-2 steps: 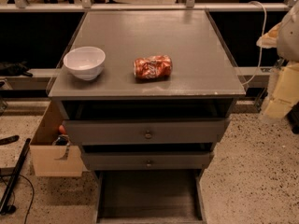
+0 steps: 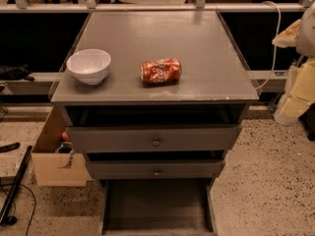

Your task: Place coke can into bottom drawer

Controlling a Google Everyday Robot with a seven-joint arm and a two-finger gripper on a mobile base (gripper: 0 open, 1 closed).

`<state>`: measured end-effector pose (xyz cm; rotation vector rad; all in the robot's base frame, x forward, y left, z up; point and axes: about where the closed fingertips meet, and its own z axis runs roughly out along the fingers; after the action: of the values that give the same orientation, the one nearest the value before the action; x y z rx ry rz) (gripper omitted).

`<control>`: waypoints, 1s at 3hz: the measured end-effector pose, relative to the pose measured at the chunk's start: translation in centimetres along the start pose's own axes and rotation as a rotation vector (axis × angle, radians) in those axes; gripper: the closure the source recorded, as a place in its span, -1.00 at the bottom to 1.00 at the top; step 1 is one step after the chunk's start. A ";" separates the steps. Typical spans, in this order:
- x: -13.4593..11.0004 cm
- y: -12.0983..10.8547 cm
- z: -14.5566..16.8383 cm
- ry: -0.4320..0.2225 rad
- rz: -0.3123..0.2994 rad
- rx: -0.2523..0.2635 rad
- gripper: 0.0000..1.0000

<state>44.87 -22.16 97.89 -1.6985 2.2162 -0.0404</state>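
Bottom drawer (image 2: 156, 210): lower centre of frame, pulled out toward the camera at floor level. Low side walls and dark flat floor in view.

Above it, the lower knob drawer (image 2: 156, 170), then the upper knob drawer (image 2: 155, 140). Each has one small round knob at the centre of its front. A dark gap sits above each front. Can't see their contents from this angle.

Cardboard box (image 2: 58, 157): on the floor at lower left, just beside the cabinet's left side, open at the top. A small orange-red item shows inside near the cabinet wall, with some dark bits next to it. Can't identify them. A black pole (image 2: 15, 188) lies on the speckled floor left of the box.

Cabinet top (image 2: 162, 33): grey flat slab, centre frame.

Coke can (image 2: 160, 71): lying on its side on the cabinet top, near the front edge and roughly centred, dented. Not in any drawer.

White bowl (image 2: 89, 65): upright on the front-left corner of the top, left of the can with a clear gap between them. Its white inside and outer wall are visible.

Gripper (image 2: 300, 95): pale shape at the far right edge, mid-height, partly cut off by the frame. It is off to the side of the cabinet, well apart from the can. Open/closed state: open.

Metal rail (image 2: 147, 6) runs across the top of the frame behind the cabinet.
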 end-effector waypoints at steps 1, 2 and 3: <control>-1.9 -4.2 1.2 -0.089 -0.079 0.004 -1.00; -6.0 -9.4 2.7 -0.196 -0.172 0.035 -1.00; -6.3 -10.3 2.1 -0.210 -0.174 0.057 -1.00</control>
<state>56.53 -18.70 99.86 -1.7724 1.8962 0.0308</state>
